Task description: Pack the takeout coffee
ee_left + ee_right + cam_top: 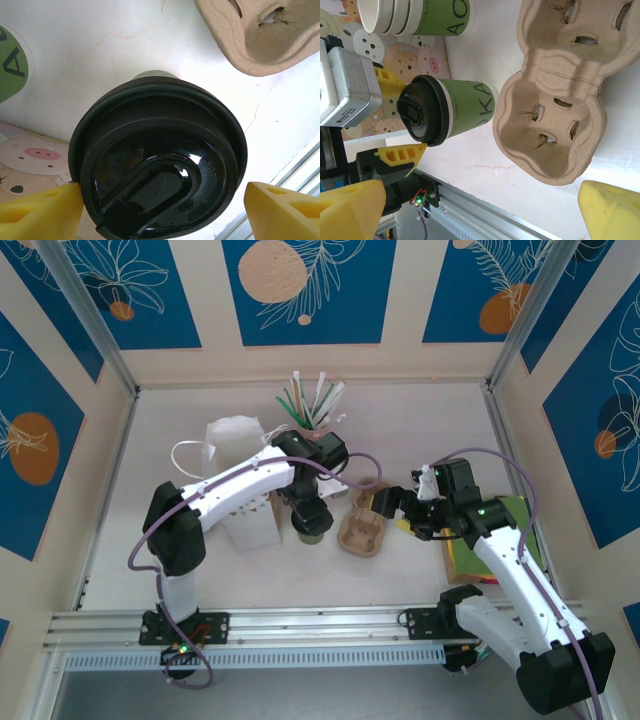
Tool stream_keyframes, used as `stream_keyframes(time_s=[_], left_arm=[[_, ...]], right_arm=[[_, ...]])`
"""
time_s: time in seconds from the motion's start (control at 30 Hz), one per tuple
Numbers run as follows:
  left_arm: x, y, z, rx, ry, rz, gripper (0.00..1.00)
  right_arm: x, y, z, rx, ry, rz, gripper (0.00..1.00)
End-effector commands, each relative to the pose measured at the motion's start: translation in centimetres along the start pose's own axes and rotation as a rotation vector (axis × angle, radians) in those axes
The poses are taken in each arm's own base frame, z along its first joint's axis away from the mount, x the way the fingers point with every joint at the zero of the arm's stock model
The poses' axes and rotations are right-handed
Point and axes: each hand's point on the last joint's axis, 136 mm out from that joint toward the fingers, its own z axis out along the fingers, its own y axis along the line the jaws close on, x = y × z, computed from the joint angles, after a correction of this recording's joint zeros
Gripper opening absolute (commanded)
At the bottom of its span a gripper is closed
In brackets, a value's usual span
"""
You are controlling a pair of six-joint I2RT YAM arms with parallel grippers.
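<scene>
Takeout coffee point(470, 107) upright on the worktop point(420, 410), about mid-width, closer to the near edge than the far. Black lid point(157, 160) is on.

Left pincer point(162, 212) hangs over the cup from above, jaws wide and astride the lid. One yellow pad point(42, 212) is at the rim, the other stands off it; not clamped.

Pulp cup carrier point(555, 90) lies just beside the cup on the right-edge side, apart from it, wells facing up.

Right pincer point(480, 205) is near the carrier's right side, jaws at full spread, gripping nothing.

White paper bag point(240, 480) stands left of the cup. Stack of lidless green cups point(415, 17) stands near the coffee.
</scene>
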Motion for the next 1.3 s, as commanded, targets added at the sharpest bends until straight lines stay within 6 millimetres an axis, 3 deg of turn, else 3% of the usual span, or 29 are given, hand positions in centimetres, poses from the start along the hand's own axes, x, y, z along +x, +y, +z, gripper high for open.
stream_keyframes(time_s=[0.0, 0.17, 0.8, 1.27], left_arm=[[0.5, -0.1, -0.7, 0.010, 0.002, 0.010, 0.82], [0.7, -0.1, -0.3, 0.012, 0.016, 0.012, 0.78], [1.1, 0.1, 0.7, 0.002, 0.045, 0.010, 0.78], [1.0, -0.2, 0.4, -0.002, 0.055, -0.007, 0.69]], right_arm=[[0.2, 0.6, -0.3, -0.014, 0.008, -0.001, 0.99], [0.4, 1.2, -0.1, -0.039, 0.021, -0.020, 0.99], [0.5, 1.0, 0.3, -0.028, 0.031, -0.021, 0.99], [0.6, 0.8, 0.4, -0.022, 0.031, -0.015, 0.99]])
